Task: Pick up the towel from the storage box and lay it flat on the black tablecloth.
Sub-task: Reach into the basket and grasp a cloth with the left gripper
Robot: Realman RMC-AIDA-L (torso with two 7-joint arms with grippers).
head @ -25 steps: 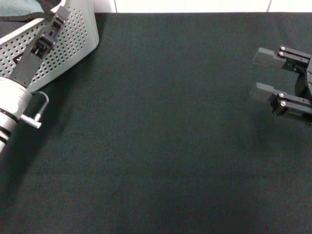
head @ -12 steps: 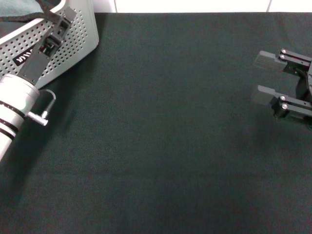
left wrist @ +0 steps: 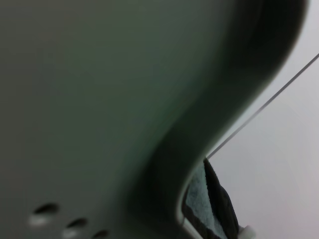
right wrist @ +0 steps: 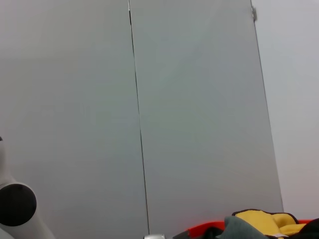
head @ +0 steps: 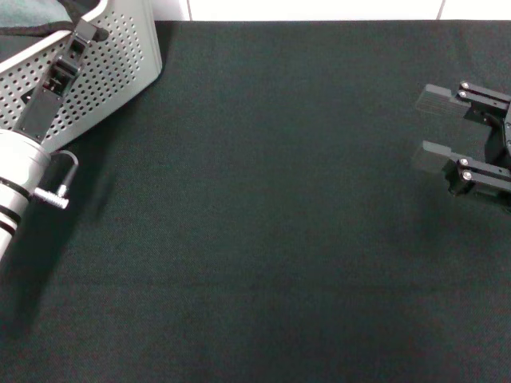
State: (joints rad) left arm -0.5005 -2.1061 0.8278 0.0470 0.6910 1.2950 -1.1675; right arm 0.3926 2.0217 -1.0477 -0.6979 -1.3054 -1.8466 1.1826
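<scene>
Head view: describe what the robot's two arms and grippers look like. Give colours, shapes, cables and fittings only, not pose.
The left arm is a white cylinder with thin black bands, a silver metal plug and a looped cable at its side. It ends in a slim black left gripper. The right gripper is matte black, with two flat rectangular fingers on linkage bars fastened by silver screws.

Our left gripper now sits farther left along the storage box rim than half a second ago. It covers the box's black label again.
</scene>
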